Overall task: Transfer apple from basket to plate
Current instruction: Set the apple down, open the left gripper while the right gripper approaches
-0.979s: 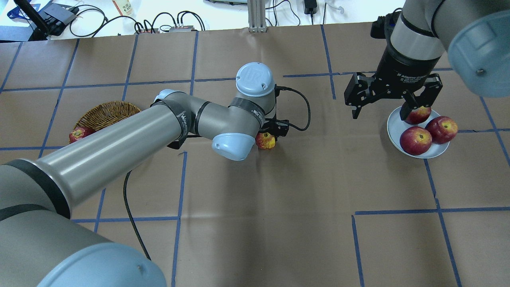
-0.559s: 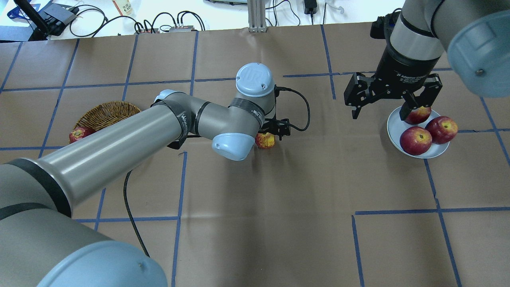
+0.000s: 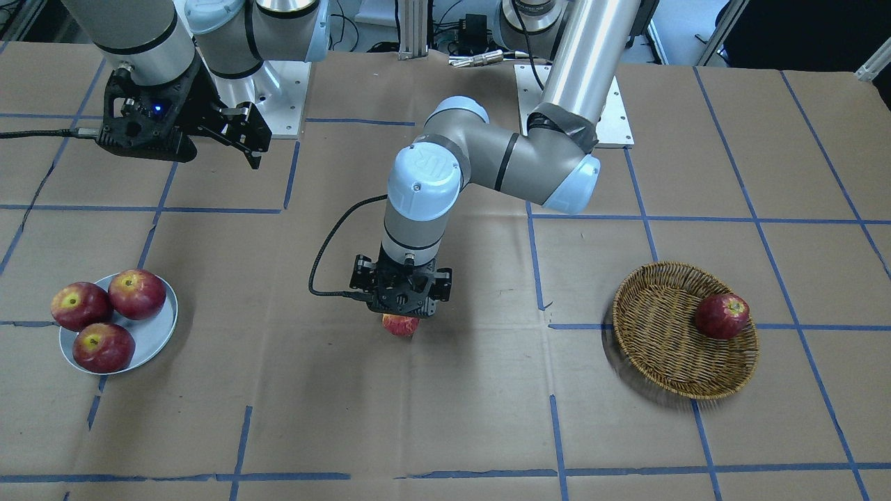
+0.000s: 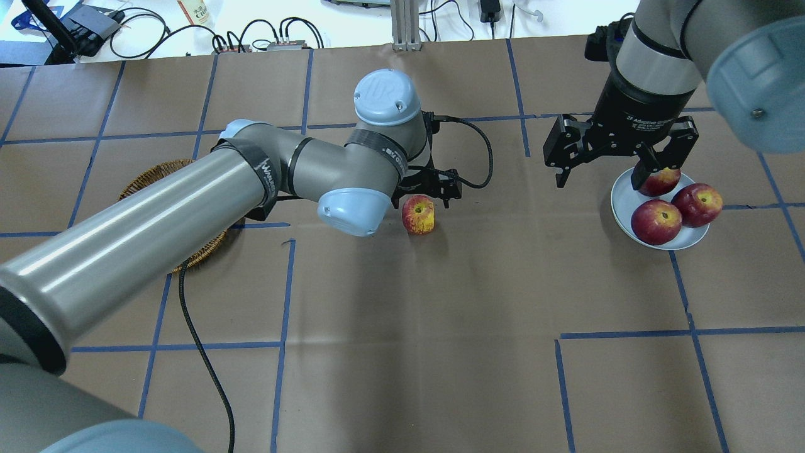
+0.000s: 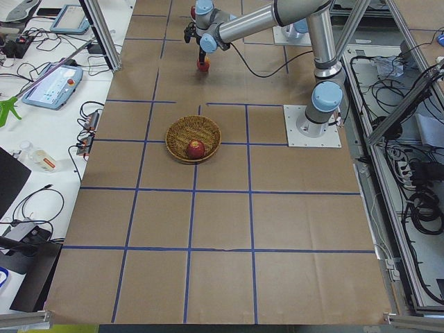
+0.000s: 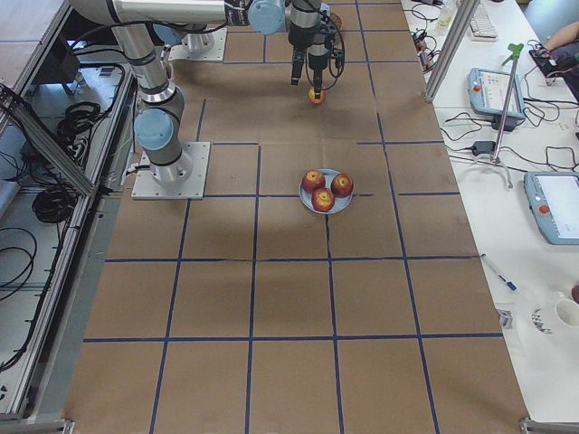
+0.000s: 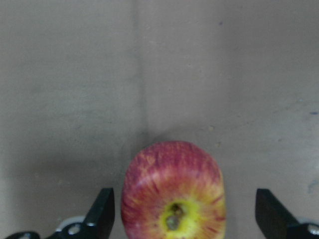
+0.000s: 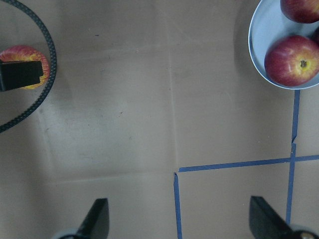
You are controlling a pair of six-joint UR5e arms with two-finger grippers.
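The streaked red-and-yellow apple (image 4: 418, 214) lies on the brown table paper between basket and plate, also in the front view (image 3: 400, 325) and the left wrist view (image 7: 173, 191). My left gripper (image 3: 401, 309) hangs straight over it, open. Its fingers (image 7: 104, 211) stand on either side of the apple with gaps. The wicker basket (image 3: 661, 362) holds one dark red apple (image 3: 722, 315). The blue-grey plate (image 4: 619, 201) holds three red apples. My right gripper (image 4: 597, 184) is open and empty, above the table beside the plate.
A black cable (image 4: 201, 352) runs from the left arm across the table's near left part. My left arm hides most of the basket (image 4: 151, 179) in the overhead view. Cables and devices lie beyond the table's far edge.
My left arm has risen and its wrist has shifted toward the far side, so more of the apple shows on the table. My right arm has not moved.
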